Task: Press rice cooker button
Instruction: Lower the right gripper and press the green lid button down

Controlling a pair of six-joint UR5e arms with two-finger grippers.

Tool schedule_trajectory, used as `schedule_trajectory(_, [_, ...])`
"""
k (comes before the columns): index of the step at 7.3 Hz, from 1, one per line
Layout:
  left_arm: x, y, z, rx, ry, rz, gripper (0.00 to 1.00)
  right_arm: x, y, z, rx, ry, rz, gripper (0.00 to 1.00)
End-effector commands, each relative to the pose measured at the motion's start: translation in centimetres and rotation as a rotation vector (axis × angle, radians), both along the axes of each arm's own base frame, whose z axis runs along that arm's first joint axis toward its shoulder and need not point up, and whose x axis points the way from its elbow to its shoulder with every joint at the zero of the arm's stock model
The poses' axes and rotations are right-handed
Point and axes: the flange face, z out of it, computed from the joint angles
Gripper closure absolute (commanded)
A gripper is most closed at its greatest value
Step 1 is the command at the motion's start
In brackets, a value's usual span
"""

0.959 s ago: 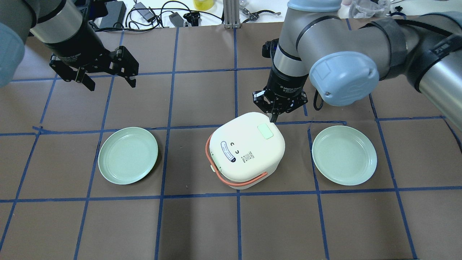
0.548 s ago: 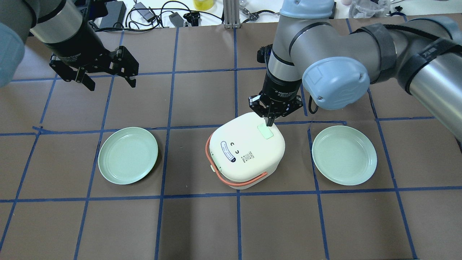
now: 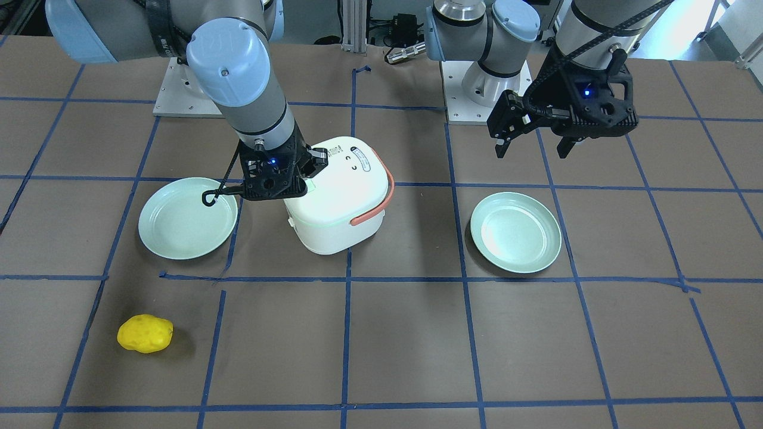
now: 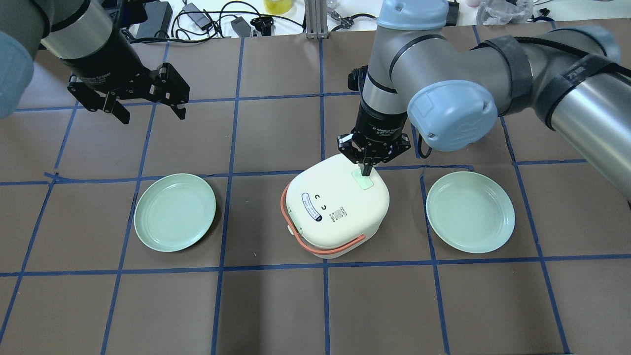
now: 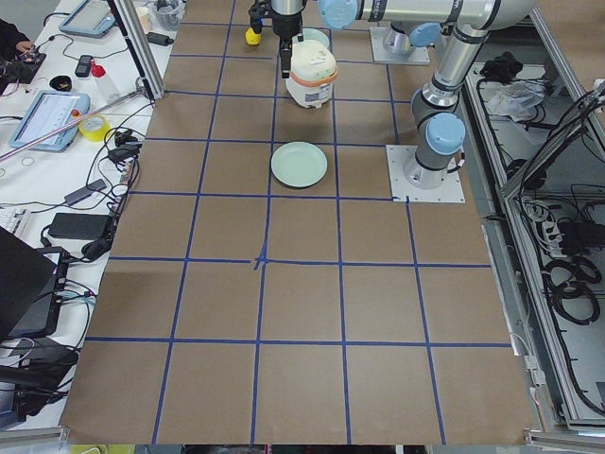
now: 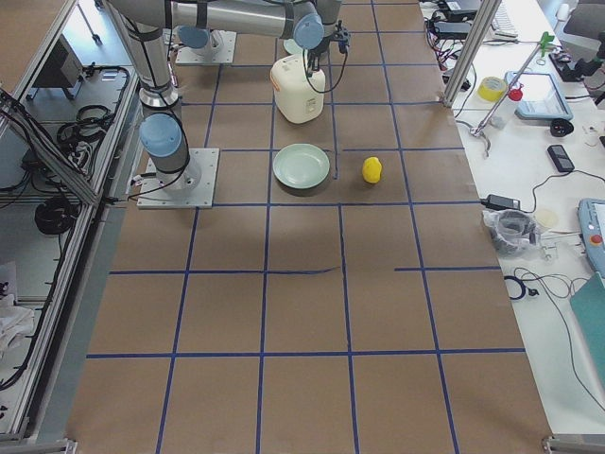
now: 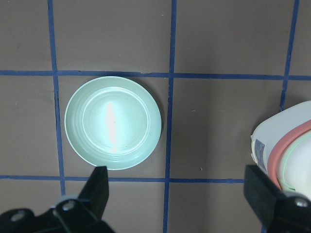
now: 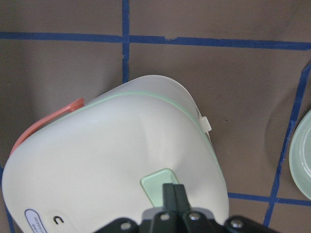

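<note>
A cream rice cooker [image 4: 337, 204] with a salmon handle and a pale green lid button [image 4: 364, 182] stands at the table's middle; it also shows in the front view [image 3: 337, 193]. My right gripper [image 4: 366, 170] is shut, its fingertips together, pointing down onto the far edge of the button. In the right wrist view the closed fingers [image 8: 173, 194] meet the green button [image 8: 158, 183]. My left gripper [image 4: 150, 114] is open and empty, held high over the table's back left, far from the cooker. The left wrist view shows its fingers [image 7: 97, 187] wide apart.
Two pale green plates lie beside the cooker, one on the left [image 4: 175, 212] and one on the right [image 4: 470, 212]. A yellow potato-like object [image 3: 145, 333] lies on the operators' side. Cables and gear line the far table edge [image 4: 222, 19].
My right gripper has moved left and down, from beside the cooker's edge onto the green button. The left arm has not moved.
</note>
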Motion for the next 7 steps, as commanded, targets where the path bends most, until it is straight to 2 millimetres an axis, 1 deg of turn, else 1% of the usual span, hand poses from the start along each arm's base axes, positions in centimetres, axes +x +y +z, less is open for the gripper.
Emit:
schedule_trajectory(1, [0.00, 0.00, 0.00, 0.000, 0.000, 0.000, 0.00, 0.05, -0.18, -0.40, 0.007, 0.002, 0.000, 1.00])
schedule_trajectory(3, [0.00, 0.00, 0.00, 0.000, 0.000, 0.000, 0.00, 0.07, -0.28, -0.89, 0.018, 0.004, 0.000, 1.00])
schedule_trajectory(6, [0.00, 0.00, 0.00, 0.000, 0.000, 0.000, 0.00, 0.07, -0.28, -0.89, 0.018, 0.004, 0.000, 1.00])
schedule_trajectory(7, [0.00, 0.00, 0.00, 0.000, 0.000, 0.000, 0.00, 0.05, -0.17, -1.25, 0.025, 0.006, 0.000, 1.00])
